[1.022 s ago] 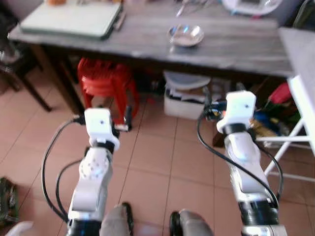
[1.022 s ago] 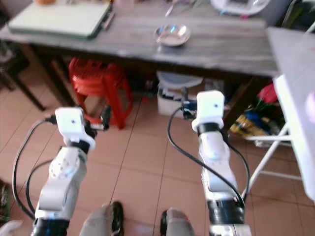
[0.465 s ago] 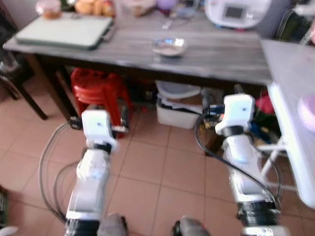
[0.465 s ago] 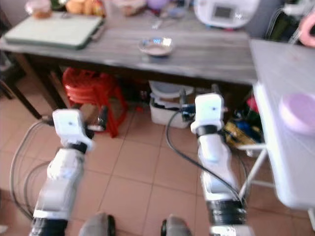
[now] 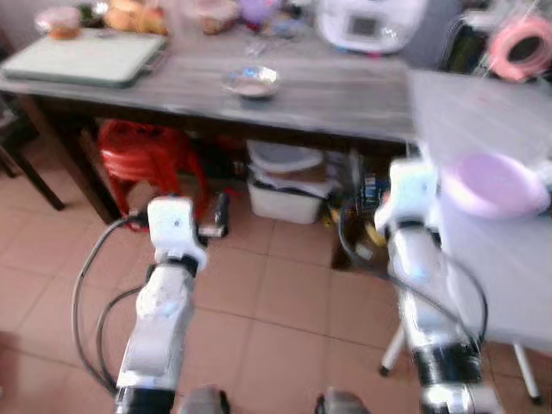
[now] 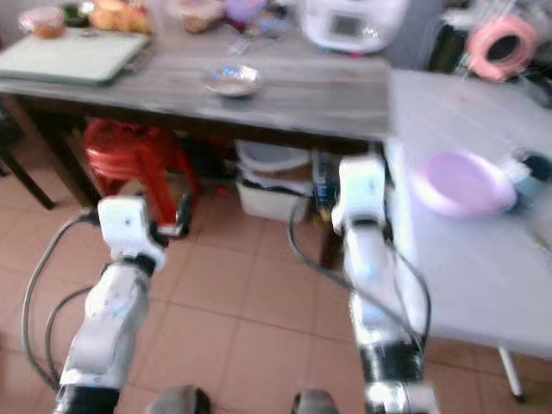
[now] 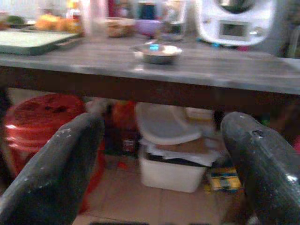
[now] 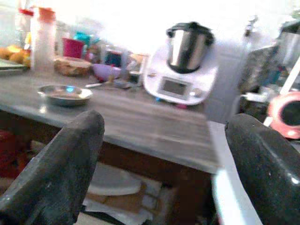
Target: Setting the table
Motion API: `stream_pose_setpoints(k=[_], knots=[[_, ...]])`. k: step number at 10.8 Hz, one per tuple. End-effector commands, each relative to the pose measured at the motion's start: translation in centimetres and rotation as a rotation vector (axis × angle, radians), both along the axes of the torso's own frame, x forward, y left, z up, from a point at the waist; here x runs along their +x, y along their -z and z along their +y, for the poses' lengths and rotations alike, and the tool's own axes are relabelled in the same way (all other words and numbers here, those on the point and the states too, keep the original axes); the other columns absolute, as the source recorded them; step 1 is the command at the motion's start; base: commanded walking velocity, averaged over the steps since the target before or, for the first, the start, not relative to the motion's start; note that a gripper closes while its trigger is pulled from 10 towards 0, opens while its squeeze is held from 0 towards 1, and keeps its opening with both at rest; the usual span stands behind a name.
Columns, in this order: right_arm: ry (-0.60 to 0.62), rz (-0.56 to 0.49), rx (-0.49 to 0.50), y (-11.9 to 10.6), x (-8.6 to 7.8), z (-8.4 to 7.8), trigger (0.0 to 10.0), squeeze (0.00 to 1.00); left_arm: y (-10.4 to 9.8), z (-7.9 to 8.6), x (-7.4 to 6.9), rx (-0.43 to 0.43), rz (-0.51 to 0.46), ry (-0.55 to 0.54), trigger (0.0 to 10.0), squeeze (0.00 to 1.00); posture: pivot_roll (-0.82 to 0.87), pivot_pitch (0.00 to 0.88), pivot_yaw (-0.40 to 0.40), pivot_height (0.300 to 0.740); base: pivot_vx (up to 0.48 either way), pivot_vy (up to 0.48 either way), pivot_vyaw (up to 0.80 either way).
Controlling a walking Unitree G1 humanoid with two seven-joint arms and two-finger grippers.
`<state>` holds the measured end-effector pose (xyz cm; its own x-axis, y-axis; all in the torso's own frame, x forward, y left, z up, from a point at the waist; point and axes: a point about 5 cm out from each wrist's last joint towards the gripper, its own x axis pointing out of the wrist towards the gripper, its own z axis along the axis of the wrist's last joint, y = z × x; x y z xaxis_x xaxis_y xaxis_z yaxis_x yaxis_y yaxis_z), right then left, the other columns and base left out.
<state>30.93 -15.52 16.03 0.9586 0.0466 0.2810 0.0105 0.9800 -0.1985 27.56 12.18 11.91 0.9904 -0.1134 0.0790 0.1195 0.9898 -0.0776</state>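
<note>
A steel bowl [image 5: 250,82] sits near the middle of the long grey wooden table [image 5: 328,95]. A lilac plate [image 5: 492,183] lies on the white folding table [image 6: 483,259] at my right. Both arms are held out in front, over the tiled floor. My left gripper [image 7: 161,140] is open and empty, short of the wooden table's front edge. My right gripper [image 8: 164,140] is also open and empty, close to the corner where the two tables meet. The bowl [image 8: 64,93] lies ahead of it, on the left-arm side.
A red plastic stool [image 5: 142,155] and a white storage box [image 5: 280,185] stand under the wooden table. On top are a green board [image 5: 82,56], a white kitchen machine [image 5: 366,21] and several jars. A pink roll [image 5: 517,43] lies at the far right.
The whole view has swung to the right, bringing the white table and lilac plate into sight. Both arms have moved a little, with both grippers still open.
</note>
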Motion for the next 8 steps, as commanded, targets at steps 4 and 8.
stream_pose_setpoints(k=[4, 8], knots=[[-0.017, 0.008, 0.038, 0.2, 0.2, 0.7, 10.0, 0.0, -0.6, -0.4, 0.3, -0.009, -0.019, 0.02, 10.0, 0.0, -0.02, 0.071, 0.02, 0.74, 0.0, -0.424, 0.0], [0.053, 0.087, 0.18, 1.6, -1.4, -0.5, 10.0, 0.0, -0.8, -0.2, 0.2, -0.011, -0.022, 0.014, 10.0, 0.0, -0.02, 0.083, 0.02, 0.74, 0.0, -0.421, 0.0]])
